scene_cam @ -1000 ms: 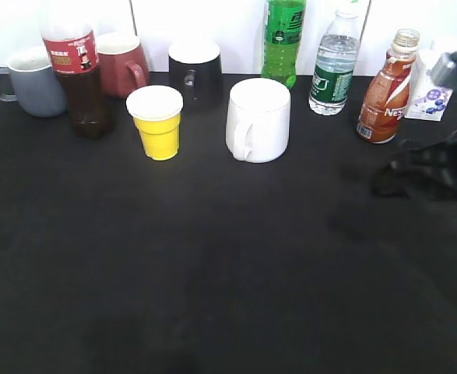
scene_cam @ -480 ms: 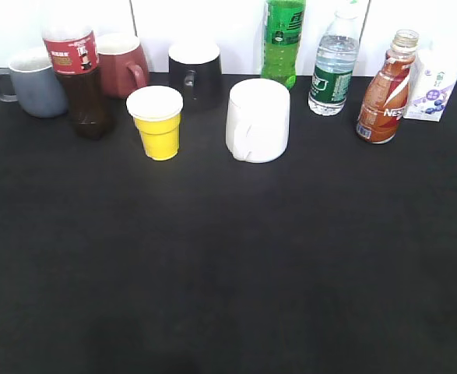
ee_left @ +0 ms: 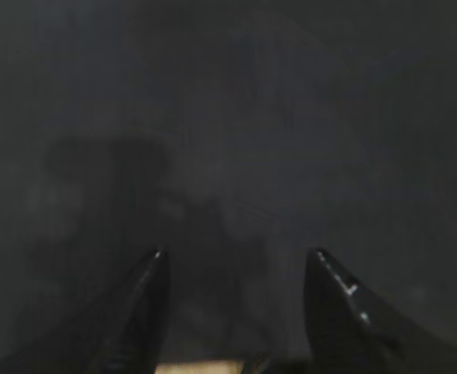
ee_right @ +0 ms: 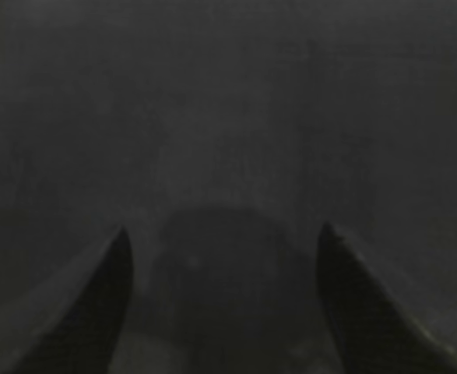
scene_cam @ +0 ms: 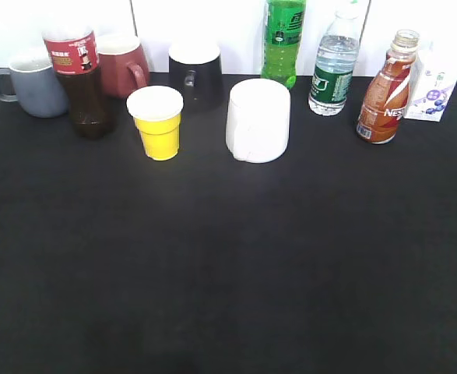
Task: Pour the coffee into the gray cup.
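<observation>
The coffee bottle, small and curvy with a red-orange label and no cap, stands upright at the back right of the black table. The gray cup, a blue-gray mug with its handle to the left, stands at the back left. Neither arm shows in the exterior view. My left gripper is open and empty over dark cloth. My right gripper is open and empty over dark cloth.
Along the back stand a cola bottle, a red mug, a black mug, a green bottle, a water bottle and a white carton. A yellow cup and a white mug stand further forward.
One second ago the right arm was in the exterior view at the right edge beside the coffee bottle. It has withdrawn out of that view. The objects have not moved.
</observation>
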`<action>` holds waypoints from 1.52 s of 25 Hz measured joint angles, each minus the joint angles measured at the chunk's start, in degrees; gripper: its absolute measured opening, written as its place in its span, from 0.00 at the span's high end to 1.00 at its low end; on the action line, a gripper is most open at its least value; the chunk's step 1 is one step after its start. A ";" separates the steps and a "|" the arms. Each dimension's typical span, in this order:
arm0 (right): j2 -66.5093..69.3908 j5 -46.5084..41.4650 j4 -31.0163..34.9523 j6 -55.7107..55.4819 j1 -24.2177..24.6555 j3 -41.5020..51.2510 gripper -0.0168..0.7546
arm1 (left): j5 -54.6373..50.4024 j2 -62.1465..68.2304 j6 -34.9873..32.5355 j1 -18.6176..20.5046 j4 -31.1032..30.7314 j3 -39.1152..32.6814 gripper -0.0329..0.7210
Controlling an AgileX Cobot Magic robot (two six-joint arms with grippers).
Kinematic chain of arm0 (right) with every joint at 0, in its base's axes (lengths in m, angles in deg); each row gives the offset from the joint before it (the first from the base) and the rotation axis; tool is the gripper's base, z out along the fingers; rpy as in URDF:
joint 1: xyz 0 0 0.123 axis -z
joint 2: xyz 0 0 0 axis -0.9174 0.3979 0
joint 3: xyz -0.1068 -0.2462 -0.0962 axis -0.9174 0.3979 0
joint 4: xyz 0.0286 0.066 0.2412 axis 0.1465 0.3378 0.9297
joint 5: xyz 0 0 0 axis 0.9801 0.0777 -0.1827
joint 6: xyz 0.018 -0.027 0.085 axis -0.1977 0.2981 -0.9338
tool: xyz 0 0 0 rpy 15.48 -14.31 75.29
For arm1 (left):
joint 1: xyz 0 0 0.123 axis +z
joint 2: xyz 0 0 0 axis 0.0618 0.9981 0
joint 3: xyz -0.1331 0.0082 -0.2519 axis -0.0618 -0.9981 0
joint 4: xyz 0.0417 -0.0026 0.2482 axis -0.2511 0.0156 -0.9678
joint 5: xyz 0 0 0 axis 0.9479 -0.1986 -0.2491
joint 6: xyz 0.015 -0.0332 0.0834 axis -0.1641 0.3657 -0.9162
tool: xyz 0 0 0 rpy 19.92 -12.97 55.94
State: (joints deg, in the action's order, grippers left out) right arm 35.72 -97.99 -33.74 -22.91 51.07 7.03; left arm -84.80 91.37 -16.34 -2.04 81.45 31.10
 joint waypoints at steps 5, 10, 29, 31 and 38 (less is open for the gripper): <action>0.00 0.19 0.00 -0.12 0.00 0.00 0.23 | 2.68 -0.07 0.00 0.00 0.00 -1.57 0.40; 0.00 0.19 0.00 -0.12 0.00 0.00 0.23 | 2.68 -0.07 0.00 0.00 -0.05 -1.57 0.41; -8.09 0.64 0.11 -0.17 14.92 0.04 0.23 | 2.64 -21.88 0.00 0.00 -0.05 -1.64 0.64; -8.71 0.65 0.16 -0.17 14.92 0.04 0.23 | 2.62 -21.88 0.00 0.00 -0.05 -1.66 0.64; -8.71 0.69 0.26 -0.17 14.92 0.04 0.23 | 2.62 -21.88 0.00 0.00 -0.05 -1.66 0.64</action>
State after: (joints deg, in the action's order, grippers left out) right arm 27.01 -97.30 -33.48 -23.08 66.00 7.08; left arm -82.18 69.49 -16.34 -2.04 81.40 29.44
